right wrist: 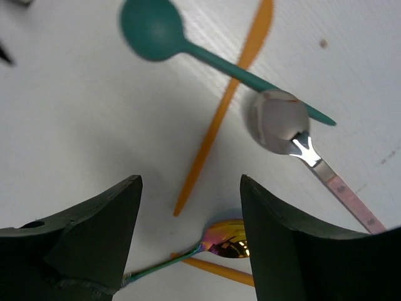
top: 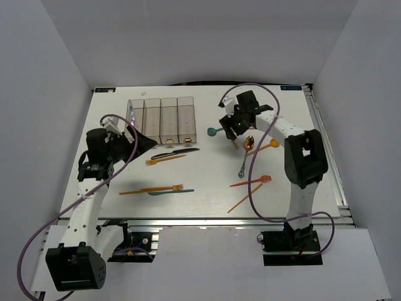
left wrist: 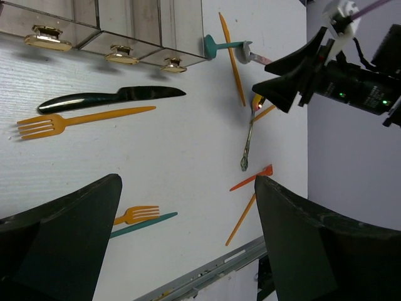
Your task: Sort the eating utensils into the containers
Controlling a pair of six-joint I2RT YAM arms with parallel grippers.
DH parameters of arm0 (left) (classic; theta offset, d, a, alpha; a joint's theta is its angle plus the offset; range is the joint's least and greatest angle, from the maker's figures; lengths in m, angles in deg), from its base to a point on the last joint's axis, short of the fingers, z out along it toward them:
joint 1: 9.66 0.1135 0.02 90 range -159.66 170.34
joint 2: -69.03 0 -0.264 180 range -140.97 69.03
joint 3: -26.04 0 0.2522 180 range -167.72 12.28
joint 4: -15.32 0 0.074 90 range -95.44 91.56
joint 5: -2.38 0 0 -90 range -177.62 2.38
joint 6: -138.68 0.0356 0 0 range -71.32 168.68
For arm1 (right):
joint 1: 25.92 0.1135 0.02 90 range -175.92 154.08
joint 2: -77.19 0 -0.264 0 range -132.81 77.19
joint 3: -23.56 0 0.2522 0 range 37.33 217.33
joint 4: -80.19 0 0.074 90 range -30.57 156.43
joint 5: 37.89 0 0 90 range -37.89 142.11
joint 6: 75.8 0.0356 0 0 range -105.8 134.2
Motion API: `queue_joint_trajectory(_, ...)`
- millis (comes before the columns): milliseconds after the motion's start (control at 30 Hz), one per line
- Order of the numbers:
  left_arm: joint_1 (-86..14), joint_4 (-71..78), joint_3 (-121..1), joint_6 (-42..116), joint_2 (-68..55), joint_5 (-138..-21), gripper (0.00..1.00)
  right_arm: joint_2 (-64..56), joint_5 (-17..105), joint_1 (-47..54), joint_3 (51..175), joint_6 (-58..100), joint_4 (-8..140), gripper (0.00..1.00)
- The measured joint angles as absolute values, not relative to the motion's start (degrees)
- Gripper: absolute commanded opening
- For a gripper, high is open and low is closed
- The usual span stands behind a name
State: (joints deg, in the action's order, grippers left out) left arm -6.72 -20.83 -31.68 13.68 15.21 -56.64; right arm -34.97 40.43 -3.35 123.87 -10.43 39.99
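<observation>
The four joined clear containers (top: 160, 119) stand at the back left; gold knobs show on their fronts. My left gripper (top: 141, 143) is open and empty, just in front of the bins, above a black knife (left wrist: 113, 97) and an orange fork (left wrist: 81, 119). A second orange fork (left wrist: 135, 214) and a teal knife (left wrist: 144, 224) lie nearer. My right gripper (right wrist: 191, 182) is open and empty, low over a teal spoon (right wrist: 153, 28), an orange knife (right wrist: 225, 103), a silver pink-handled spoon (right wrist: 279, 122) and an iridescent spoon (right wrist: 229, 238).
A red fork (top: 252, 182) and an orange stick-like utensil (top: 244, 197) lie at the front right, and an orange spoon (top: 269, 145) lies beside the iridescent one. Purple cables loop over both arms. The table's metal edge (top: 219, 219) runs along the front.
</observation>
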Motion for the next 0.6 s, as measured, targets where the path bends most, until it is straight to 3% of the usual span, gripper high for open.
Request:
queue_joint_trajectory(233, -6.72, -20.42, -30.70, 12.83, 17.57, -56.79, 0.98, -38.93, 49.19, -4.16, 124.35, -0.85, 43.67, 0.63)
queue_joint_trajectory(600, -6.72, -20.46, -30.41, 12.61, 17.24, -56.95, 0.98, -40.00, 50.22, -1.95, 124.11, 3.02, 44.63, 0.57)
